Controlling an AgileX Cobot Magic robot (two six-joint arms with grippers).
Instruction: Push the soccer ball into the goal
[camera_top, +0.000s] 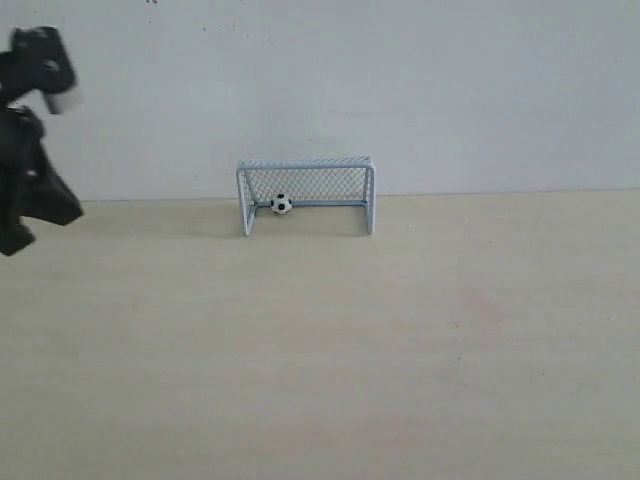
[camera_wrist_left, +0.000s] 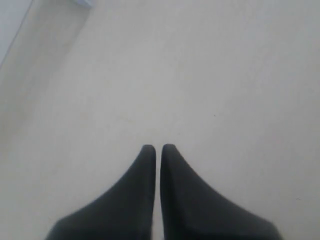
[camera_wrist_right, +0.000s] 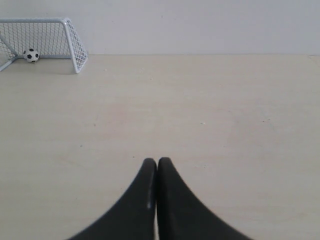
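Soccer ball (camera_top: 282, 204) inside the goal (camera_top: 305, 163), low on the left of the mouth, down on the counter (camera_top: 320, 360) and close to the back netting. Same in the right wrist view: ball (camera_wrist_right: 31, 55) behind the line of the front posts, near the rear bar of the goal (camera_wrist_right: 75, 50).

Goal at the far edge of the counter, backed up to the pale wall (camera_top: 420, 80), mouth turned toward the open wood. Broad bare counter in front of it and to both sides, right out to the edges of the exterior view.

Left arm (camera_top: 30, 150) lifted at the left border of the exterior view, well apart from the goal. Left pincer (camera_wrist_left: 158, 147) above bare counter, fingers drawn together with only a hairline slit between the tips, nothing held.

Right pincer (camera_wrist_right: 157, 161) closed tip to tip, also empty, pointing across the bare counter with the goal far ahead and off to one side.
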